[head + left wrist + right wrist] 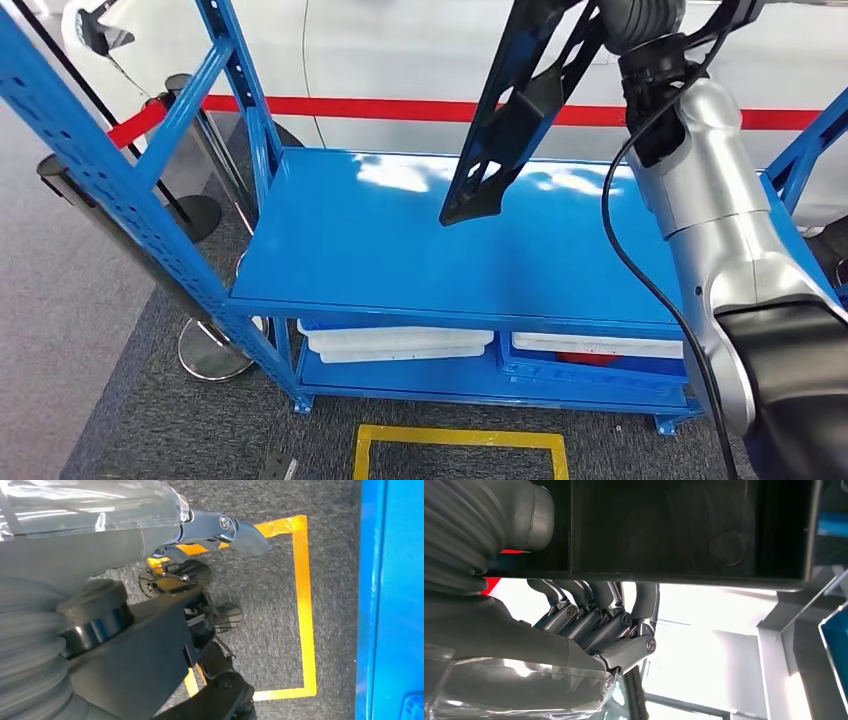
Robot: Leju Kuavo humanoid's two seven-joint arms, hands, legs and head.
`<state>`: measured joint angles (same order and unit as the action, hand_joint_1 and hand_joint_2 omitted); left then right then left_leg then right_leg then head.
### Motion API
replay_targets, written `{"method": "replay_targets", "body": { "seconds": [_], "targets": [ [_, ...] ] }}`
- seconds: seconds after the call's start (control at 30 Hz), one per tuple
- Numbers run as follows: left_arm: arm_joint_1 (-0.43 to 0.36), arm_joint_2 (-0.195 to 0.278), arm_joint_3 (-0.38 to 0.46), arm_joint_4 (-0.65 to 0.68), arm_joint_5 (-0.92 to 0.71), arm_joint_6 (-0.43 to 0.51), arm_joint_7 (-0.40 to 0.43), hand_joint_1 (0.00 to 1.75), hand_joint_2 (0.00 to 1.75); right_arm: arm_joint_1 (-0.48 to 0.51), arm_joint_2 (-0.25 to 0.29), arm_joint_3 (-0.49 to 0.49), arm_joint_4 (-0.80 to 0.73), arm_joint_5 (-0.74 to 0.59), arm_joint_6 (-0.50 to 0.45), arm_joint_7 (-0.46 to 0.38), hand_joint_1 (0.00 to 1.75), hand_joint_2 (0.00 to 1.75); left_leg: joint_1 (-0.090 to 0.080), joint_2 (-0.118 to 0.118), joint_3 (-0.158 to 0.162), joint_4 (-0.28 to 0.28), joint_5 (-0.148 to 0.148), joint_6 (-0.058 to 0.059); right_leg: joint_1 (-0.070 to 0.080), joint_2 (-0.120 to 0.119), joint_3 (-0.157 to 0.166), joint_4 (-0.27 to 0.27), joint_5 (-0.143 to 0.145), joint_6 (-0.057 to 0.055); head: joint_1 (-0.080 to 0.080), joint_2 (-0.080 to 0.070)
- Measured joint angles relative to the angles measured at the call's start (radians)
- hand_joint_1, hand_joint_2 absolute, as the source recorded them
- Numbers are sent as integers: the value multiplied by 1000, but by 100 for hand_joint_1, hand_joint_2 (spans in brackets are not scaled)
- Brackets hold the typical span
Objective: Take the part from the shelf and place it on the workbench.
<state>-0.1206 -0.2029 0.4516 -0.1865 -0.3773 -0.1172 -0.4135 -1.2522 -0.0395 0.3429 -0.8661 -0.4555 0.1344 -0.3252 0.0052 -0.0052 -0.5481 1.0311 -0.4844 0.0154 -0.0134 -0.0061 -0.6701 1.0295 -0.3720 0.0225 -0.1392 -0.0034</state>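
Nearest to me, a yellow tape rectangle (461,449) is lying on the grey carpet (150,420) just in front of the shelf's foot. In the left wrist view the same yellow outline (301,605) is showing below my left hand (220,530), which is hanging over the floor beside the blue shelf edge (390,600); I am seeing one grey finger reaching out with nothing in it, but I cannot tell how the other fingers are lying.

Next, the blue shelf (400,250) is standing with its broad upper deck (330,230) reflecting light. On the lower level, two white trays (395,342) are sitting side by side, a blue bin under the right one (600,346) holding something red.

Above the deck, my silver right arm (720,200) is rising from the lower right corner, with a black cable (640,270) hanging alongside it. It is holding the black part (515,120), a long, flat piece with cut-outs, tilted in the air with its lower tip above the deck and not touching it. In the right wrist view my right hand (594,625) is curling its fingers (624,620) up against the part's dark edge (674,530), gripping it.

Farthest back, a white wall with a red barrier belt in front of it is running behind the shelf, and barrier posts (190,150) are standing at the left.
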Motion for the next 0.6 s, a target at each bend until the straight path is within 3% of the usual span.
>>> {"method": "replay_targets", "body": {
  "seconds": [0.07, 0.17, 0.2, 0.23, 0.27, 0.33, 0.4, 0.47, 0.53, 0.6],
  "targets": [
    [0, 1, 0, 0, 0, 1, 0, 0, 175, -4, -5, 0, 0, -2, 1, 1, 175, 175, 4, 2, -10, -7, 17, 17, -3, 2, -17, 35, -38, 11, 0, 0],
    [-1, 3, 0, 0, 0, 2, 0, 0, 175, -8, -10, 0, 1, -5, 1, 3, 175, 175, 4, 3, -38, -8, 40, 29, -5, 4, -78, 215, -159, 22, 0, 0],
    [0, 3, 0, 0, 0, 3, 0, 0, 175, -8, -11, 0, 2, -6, 0, 6, 175, 175, 4, 2, -48, -7, 47, 29, -6, 4, -89, 265, -179, 25, 0, 0],
    [1, 3, 0, 0, 0, 5, 0, 0, 175, -9, -11, 0, 3, -7, -3, 9, 175, 175, 4, 2, -56, -6, 53, 28, -6, 4, -84, 282, -178, 25, 0, 0],
    [1, 3, 0, 0, 0, 7, 0, 0, 175, -10, -10, 0, 3, -8, -6, 12, 175, 175, 3, 1, -64, -5, 58, 27, -7, 4, -59, 261, -160, 25, 0, 0],
    [0, 3, -1, 0, 0, 11, 0, 0, 175, -16, -7, 1, 3, -8, -15, 17, 175, 175, 3, 0, -75, -2, 66, 21, -5, 5, 36, 126, -117, 17, 0, 0],
    [-3, 3, -2, 0, 0, 15, 0, 0, 175, -25, 0, 2, 2, -7, -24, 18, 175, 175, 2, -1, -83, -1, 76, 12, 1, 7, 105, 12, -102, 6, 0, 0],
    [-4, 3, -4, 0, -1, 20, 2, 0, 175, -29, 5, 2, 1, -7, -31, 18, 175, 175, 2, -1, -87, -5, 88, 0, 8, 8, 113, -13, -100, -4, 0, 0],
    [-2, 3, -6, 0, -4, 31, 5, 0, 175, -29, 9, 3, 1, -7, -36, 18, 175, 175, 2, -2, -93, -3, 86, -11, 5, 3, 108, -21, -87, -17, 0, 0],
    [2, 7, -8, 0, -11, 54, 18, 0, 175, -27, 16, 4, 0, -6, -41, 18, 175, 175, 3, -2, -117, 53, 31, -18, -1, -3, 97, -29, -70, -31, 0, 0]
  ]
}}
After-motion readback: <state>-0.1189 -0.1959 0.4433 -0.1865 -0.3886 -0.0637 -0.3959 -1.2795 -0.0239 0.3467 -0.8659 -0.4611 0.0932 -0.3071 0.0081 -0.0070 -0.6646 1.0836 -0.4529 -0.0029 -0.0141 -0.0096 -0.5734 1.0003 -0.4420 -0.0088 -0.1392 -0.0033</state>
